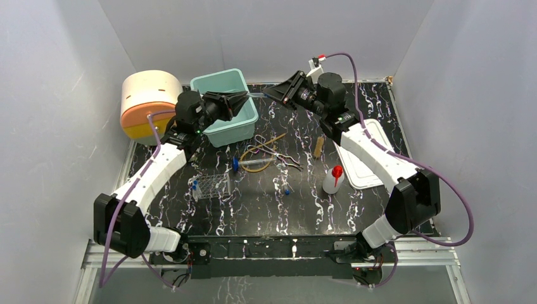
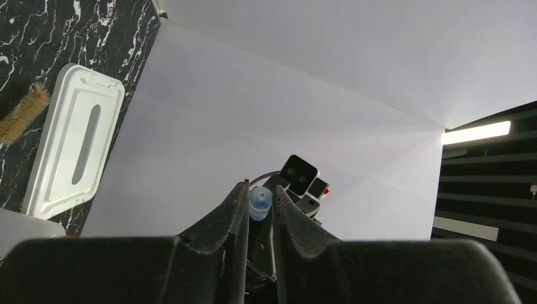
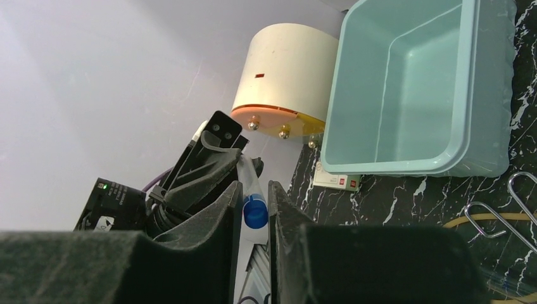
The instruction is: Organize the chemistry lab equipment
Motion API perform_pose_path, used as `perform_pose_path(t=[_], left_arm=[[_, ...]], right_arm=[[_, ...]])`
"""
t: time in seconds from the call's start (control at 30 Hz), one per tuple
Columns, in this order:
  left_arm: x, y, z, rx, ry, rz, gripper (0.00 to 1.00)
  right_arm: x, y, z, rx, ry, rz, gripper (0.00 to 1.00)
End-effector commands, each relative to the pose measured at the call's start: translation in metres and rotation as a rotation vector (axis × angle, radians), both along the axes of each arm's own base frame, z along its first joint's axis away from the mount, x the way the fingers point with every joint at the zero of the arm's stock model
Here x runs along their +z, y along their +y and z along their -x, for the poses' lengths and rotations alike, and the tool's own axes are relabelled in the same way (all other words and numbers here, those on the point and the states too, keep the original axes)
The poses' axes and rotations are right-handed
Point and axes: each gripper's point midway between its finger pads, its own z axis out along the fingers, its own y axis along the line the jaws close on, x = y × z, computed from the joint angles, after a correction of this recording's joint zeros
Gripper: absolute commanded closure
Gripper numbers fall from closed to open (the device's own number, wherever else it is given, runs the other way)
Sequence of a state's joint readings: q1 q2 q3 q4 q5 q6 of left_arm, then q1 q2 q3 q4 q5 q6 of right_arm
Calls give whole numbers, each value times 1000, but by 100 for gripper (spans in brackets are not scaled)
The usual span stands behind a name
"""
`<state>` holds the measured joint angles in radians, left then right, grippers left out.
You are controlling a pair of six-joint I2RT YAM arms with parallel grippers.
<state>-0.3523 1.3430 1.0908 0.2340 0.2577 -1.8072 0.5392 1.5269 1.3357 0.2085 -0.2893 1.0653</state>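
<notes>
A clear blue-capped vial (image 1: 256,95) hangs in the air between my two grippers, above the right rim of the teal bin (image 1: 225,111). My left gripper (image 1: 244,97) is shut on its clear end (image 2: 260,204). My right gripper (image 1: 270,94) is shut on its blue cap (image 3: 255,212). On the table lie a clear measuring cylinder with a blue base (image 1: 236,163), an amber tubing loop (image 1: 261,166), metal tongs (image 1: 282,156), a red-nozzled white squeeze bottle (image 1: 334,179) and a clear rack (image 1: 212,185) holding blue-capped vials.
The cream-and-orange drum (image 1: 149,101) stands left of the bin. A white lid (image 1: 367,155) lies at the right, with a bristle brush (image 1: 318,147) beside it. A small blue piece (image 1: 287,189) lies near the table's middle. White walls close in on three sides.
</notes>
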Motion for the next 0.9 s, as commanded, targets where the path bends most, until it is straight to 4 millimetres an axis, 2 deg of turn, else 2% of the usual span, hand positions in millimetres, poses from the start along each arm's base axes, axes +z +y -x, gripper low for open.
perform_pose_path(t=[0.0,0.1,0.17,0.2,0.23,0.27,0.3,0.33,0.43,0.5,0.57,0.67,0.73,0.87], left_arm=[[25,7,12,6,-70,17,93],[25,8,14,7,-72,15,88],[23,8,14,7,-71,11,81],[22,10,15,12,-71,3,66],[12,18,19,28,-67,-74,34],[2,36,23,65,-78,-206,21],[-8,48,24,92,-55,-282,19],[-10,64,27,132,-47,-380,11],[-14,105,36,232,-60,-663,7],[-13,126,44,264,-57,-810,6],[-2,144,49,295,-76,-945,6],[25,166,53,338,-139,-1117,5],[54,181,56,384,-191,-1211,4],[100,203,63,459,-263,-1361,2]], right_arm=[[27,0,5,9,-73,-6,76],[25,0,6,18,-68,-1,78],[25,0,8,23,-69,6,78],[25,0,8,23,-70,14,78],[19,-3,9,22,-80,70,78],[9,-5,9,33,-80,144,78],[-2,-6,10,42,-63,195,78],[-8,-8,11,49,-56,233,78],[-20,-10,13,80,-60,327,78],[-28,-8,15,116,-65,391,78],[-37,-5,19,157,-79,466,78],[-48,11,31,216,-112,581,77],[-56,26,46,263,-134,651,77],[-73,53,69,339,-155,714,77]])
